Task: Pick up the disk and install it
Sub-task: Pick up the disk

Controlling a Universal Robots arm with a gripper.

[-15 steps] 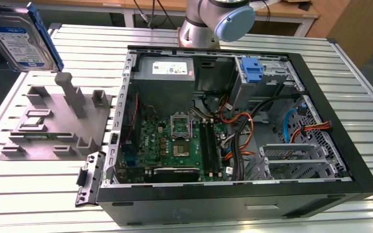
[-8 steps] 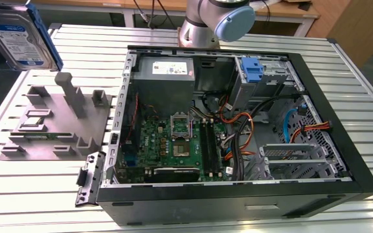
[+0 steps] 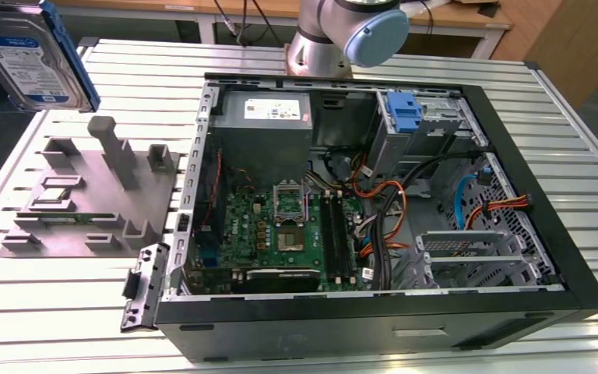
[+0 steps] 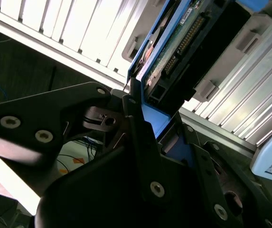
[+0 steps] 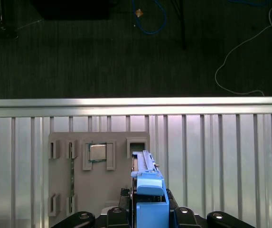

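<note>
At the exterior view's far left the disk (image 3: pixel 27 58) is held high above the surface (image 3: pixel 50 335), label face outward, with its blue carrier (image 3: pixel 74 54) framing the edge. It is judged to be rigid and dense for its size, sensitive to knocks, and smooth enough on its metal faces to slip. The plastic carrier is the sensible place to take hold, well away from the circuit board and connector pins (image 4: pixel 188 38) exposed in the second wrist view.

That is how it is gripped. The end effector (image 5: pixel 149 211) is closed on the carrier's end, one black finger (image 4: pixel 138 118) pressed against each side and the disk body projecting beyond the fingertips. In the first wrist view the disk is seen edge-on, hanging over the grey parts fixture (image 5: pixel 98 190), which rests on the slatted surface near its edge, with dark floor (image 5: pixel 79 47) beyond.

Further right in the exterior view lies the open computer case (image 3: pixel 567 257), its motherboard (image 3: pixel 278 234) exposed. The arm (image 3: pixel 346 35) is seen behind the case, and the wrist is judged to point straight down. At the case's right side stand an upright blue latch (image 3: pixel 408 117) on a metal cage and, nearer the front, an unfilled drive cage (image 3: pixel 470 257). The disk is well apart from both.
</note>
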